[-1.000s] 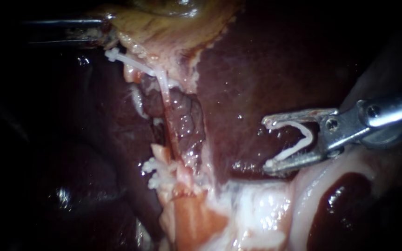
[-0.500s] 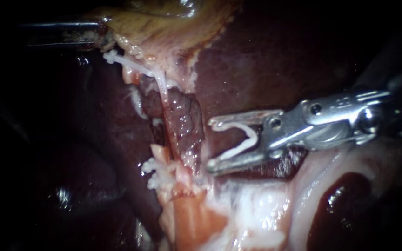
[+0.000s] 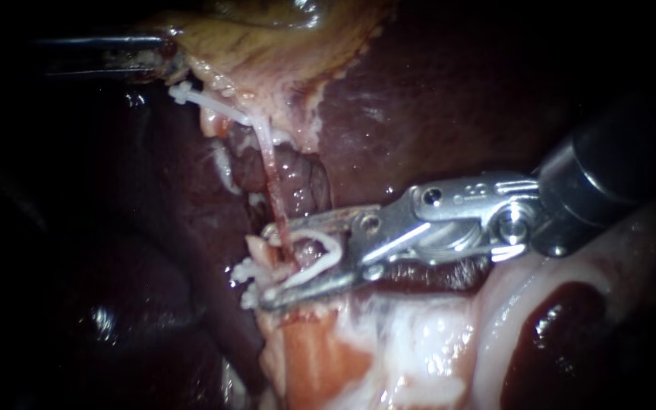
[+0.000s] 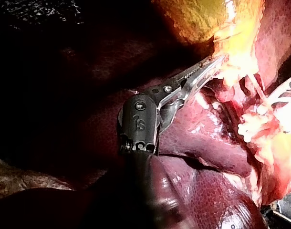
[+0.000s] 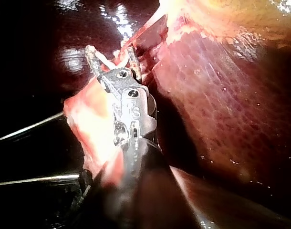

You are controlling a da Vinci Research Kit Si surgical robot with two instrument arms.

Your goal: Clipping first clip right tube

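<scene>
Right claw (image 3: 266, 266) holds the clip (image 3: 329, 254), mouth leftward, astride the upright tube (image 3: 271, 175); left claw (image 4: 206, 70) grips gallbladder (image 3: 267, 38).

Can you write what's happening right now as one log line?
left instrument: gripping gallbladder | right instrument: carrying open clip | clip: around tube, not closed yet

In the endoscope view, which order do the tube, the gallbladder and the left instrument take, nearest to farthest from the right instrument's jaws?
1. tube, inside the clip held in the right instrument's jaws.
2. gallbladder, at the top.
3. left instrument, upper left corner.
</scene>
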